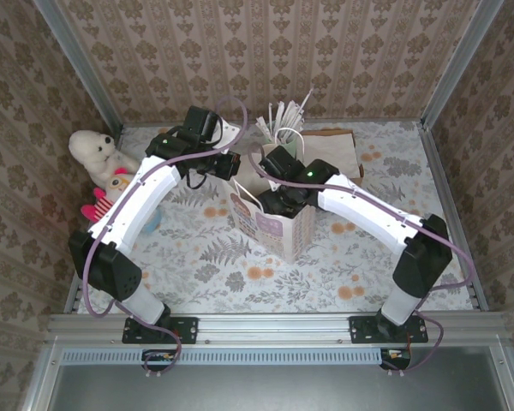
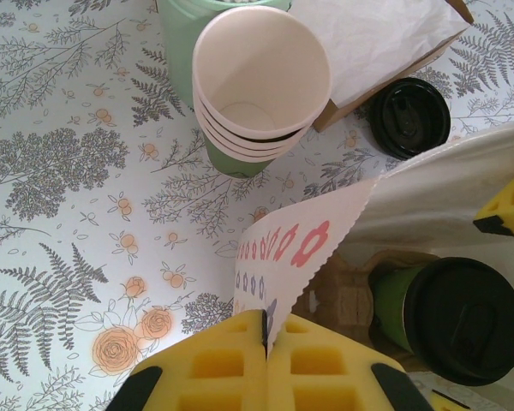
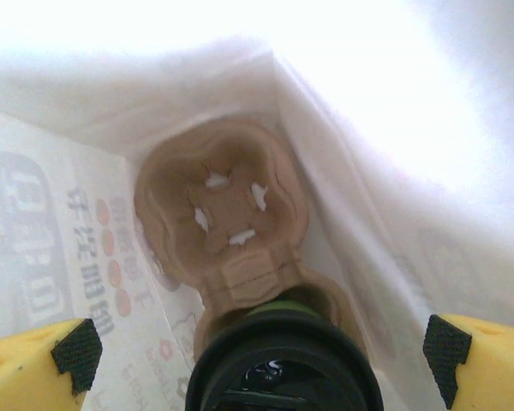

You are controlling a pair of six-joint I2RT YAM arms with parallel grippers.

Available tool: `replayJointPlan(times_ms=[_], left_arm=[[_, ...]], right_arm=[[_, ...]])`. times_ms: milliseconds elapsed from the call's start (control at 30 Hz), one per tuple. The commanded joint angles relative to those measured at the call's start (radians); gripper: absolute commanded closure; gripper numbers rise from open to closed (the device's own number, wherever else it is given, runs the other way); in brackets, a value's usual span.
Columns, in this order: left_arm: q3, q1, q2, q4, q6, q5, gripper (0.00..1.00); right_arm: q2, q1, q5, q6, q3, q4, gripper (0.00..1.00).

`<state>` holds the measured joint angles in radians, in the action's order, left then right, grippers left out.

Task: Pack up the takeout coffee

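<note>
The takeout coffee (image 3: 283,370), a green cup with a black lid, stands inside the white paper bag (image 1: 278,224), seated in one slot of a brown cardboard carrier (image 3: 223,201). My right gripper (image 3: 261,355) reaches down into the bag and is open, one yellow finger on each side of the lid and clear of it. In the left wrist view the same cup (image 2: 463,318) shows through the bag's mouth. My left gripper (image 2: 265,334) is shut on the bag's zigzag top edge (image 2: 300,248), holding it aside. From above, the left gripper (image 1: 231,167) is at the bag's far-left corner.
A stack of cream cups (image 2: 261,86) and a loose black lid (image 2: 407,116) sit on the floral table beyond the bag. A brown box with white paper (image 2: 377,38) lies behind them. Plush toys (image 1: 103,158) sit at the far left, and straws (image 1: 287,124) stand behind the bag.
</note>
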<state>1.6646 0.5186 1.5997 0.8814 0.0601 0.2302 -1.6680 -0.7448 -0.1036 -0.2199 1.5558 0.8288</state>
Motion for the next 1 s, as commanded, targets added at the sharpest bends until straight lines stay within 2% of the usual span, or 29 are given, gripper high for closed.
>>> replayJointPlan(times_ms=[0, 300, 433, 567, 800, 900, 967], left_arm=[[0.002, 0.004, -0.004, -0.007, 0.018, -0.005, 1.00], [0.005, 0.004, -0.003, -0.012, 0.025, -0.023, 1.00], [0.002, 0.004, -0.002, -0.016, 0.027, -0.029, 1.00], [0.010, 0.004, 0.003, -0.022, 0.027, -0.029, 1.00], [0.023, 0.004, 0.016, -0.027, 0.039, -0.044, 1.00], [0.021, 0.003, 0.017, -0.028, 0.045, -0.051, 1.00], [0.020, 0.003, 0.017, -0.029, 0.048, -0.056, 1.00]], right_arm=[[0.059, -0.005, -0.045, 0.027, -0.040, -0.115, 0.00], [0.198, -0.005, 0.002, 0.098, -0.170, -0.434, 0.00], [0.264, 0.002, -0.043, 0.160, -0.218, -0.486, 0.00], [0.339, 0.006, -0.014, 0.204, -0.270, -0.566, 0.00], [0.404, 0.008, -0.018, 0.144, -0.293, -0.616, 0.00], [0.424, 0.011, -0.042, 0.092, -0.299, -0.592, 0.00], [0.434, 0.020, -0.011, 0.049, -0.300, -0.549, 0.00]])
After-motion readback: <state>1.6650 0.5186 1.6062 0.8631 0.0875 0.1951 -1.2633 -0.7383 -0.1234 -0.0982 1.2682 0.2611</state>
